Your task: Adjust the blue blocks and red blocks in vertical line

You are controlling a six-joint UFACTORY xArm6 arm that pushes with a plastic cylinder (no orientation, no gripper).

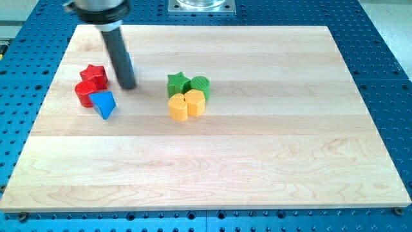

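My tip (128, 85), a bare rod gripping nothing, stood just right of red star (94, 74), red cylinder (84, 93) and blue triangle (103, 103), a second blue block partly hidden behind it.

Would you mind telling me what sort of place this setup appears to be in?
Probably a robotics lab bench: a wooden board lies on a blue perforated metal table, and my tip stands beside small coloured blocks such as the red star and blue triangle.

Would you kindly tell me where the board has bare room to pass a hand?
Free: the view's right, beyond the green star and yellow blocks, and the whole bottom. Crowded: upper left, where my tip stands beside the red star, red cylinder and blue triangle.
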